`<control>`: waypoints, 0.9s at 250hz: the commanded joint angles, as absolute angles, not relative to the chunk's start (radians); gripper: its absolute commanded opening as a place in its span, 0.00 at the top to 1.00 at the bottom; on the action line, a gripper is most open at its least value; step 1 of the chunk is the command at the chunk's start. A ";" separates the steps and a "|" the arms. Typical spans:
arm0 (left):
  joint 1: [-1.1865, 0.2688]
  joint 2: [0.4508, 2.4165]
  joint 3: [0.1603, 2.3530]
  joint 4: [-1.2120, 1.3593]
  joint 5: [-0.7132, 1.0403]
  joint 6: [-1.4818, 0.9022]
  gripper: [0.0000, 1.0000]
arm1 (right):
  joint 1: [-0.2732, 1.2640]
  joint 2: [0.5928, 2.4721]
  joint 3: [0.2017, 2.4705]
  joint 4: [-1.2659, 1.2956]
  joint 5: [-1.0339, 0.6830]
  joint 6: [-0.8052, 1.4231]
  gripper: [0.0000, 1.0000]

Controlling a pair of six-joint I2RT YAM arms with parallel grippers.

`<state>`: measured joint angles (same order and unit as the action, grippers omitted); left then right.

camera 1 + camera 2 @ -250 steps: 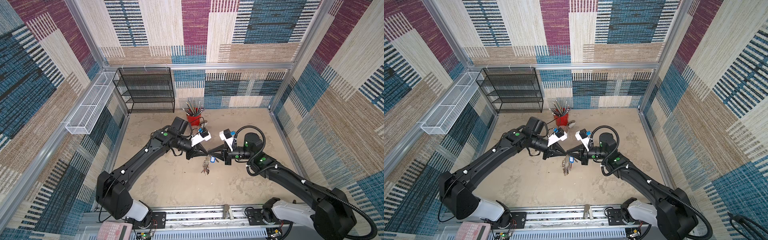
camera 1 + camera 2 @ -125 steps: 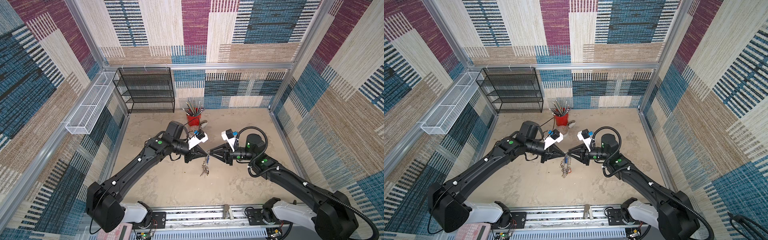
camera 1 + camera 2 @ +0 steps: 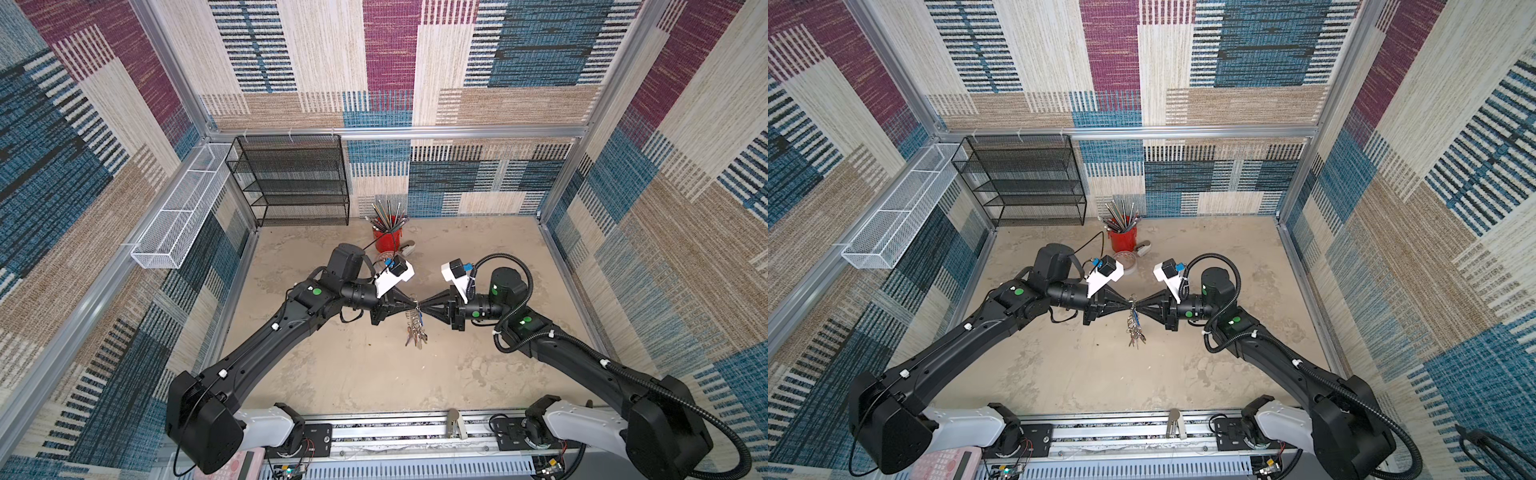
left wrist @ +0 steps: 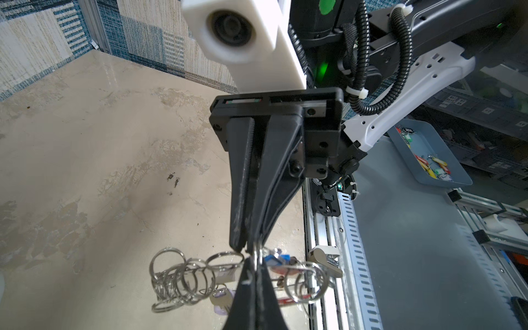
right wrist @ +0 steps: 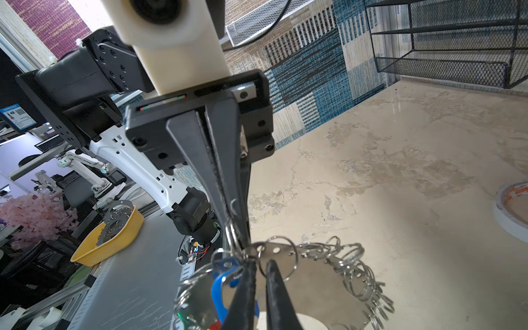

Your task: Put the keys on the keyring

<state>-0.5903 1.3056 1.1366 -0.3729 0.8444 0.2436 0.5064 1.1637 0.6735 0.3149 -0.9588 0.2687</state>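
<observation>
Your left end effector (image 5: 241, 243) is clenched on the flat gray crescent keyring (image 5: 314, 280), right end effector (image 5: 260, 267) barely parted: hold steady, pry gently.

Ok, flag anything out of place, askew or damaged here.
Nothing looks spilled or broken. The flat gray crescent-shaped keyring plate hangs on edge in mid-air, pinched by the left tool with the right tool opposite, silver keys dangling below. The beige tabletop is blotchy.
</observation>
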 commanded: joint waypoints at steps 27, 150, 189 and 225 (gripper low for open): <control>-0.591 1.291 1.102 -0.227 0.854 0.162 1.00 | 0.514 1.175 0.685 0.362 -0.971 0.282 0.87; -0.590 1.250 1.053 -0.167 0.850 0.123 1.00 | 0.473 1.092 0.702 0.239 -0.752 0.284 0.79; -0.591 1.247 1.046 -0.148 0.856 0.113 1.00 | 0.469 1.069 0.701 0.223 -0.760 0.280 0.70; -0.591 1.250 1.042 -0.114 0.857 0.094 1.00 | 0.469 1.064 0.663 0.282 -0.858 0.292 0.58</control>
<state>-0.5903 1.2541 1.0473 -0.1928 0.8429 0.1257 0.4698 1.0725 0.6853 0.2417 -0.7853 0.2760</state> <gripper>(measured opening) 0.048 0.378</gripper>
